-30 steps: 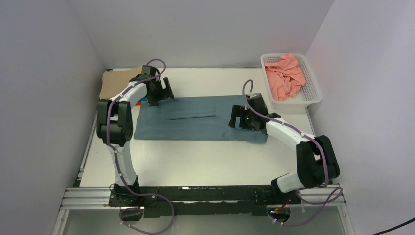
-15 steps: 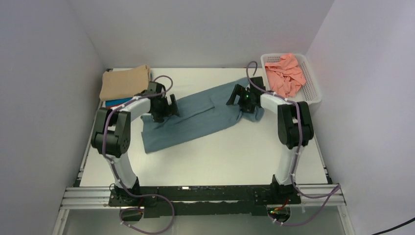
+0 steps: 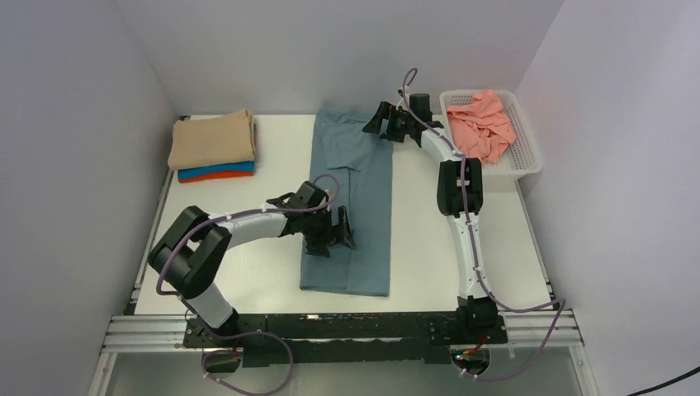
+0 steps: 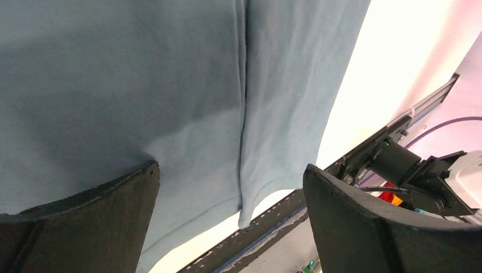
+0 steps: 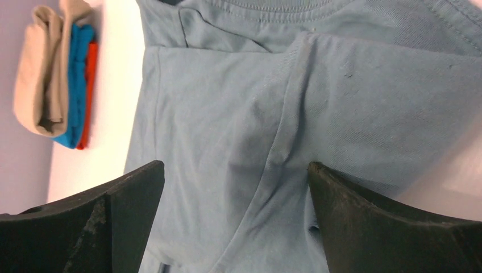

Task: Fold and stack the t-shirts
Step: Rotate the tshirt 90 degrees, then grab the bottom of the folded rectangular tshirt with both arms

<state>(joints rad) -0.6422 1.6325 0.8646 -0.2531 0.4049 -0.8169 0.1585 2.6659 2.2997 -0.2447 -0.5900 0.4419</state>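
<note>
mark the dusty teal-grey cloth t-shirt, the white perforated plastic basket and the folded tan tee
dusty teal-grey t-shirt (image 3: pixel 371 198), top view, mid body
white perforated plastic basket (image 3: pixel 526 147), top view, right wall
folded tan tee (image 3: pixel 210 140), top view, top face

High rear camera overlooks all; both wrist cameras closely face the teal-grey t-shirt (image 3: pixel 371 206).

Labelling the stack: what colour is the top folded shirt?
The top shirt is tan; top external view shows it best.
</note>
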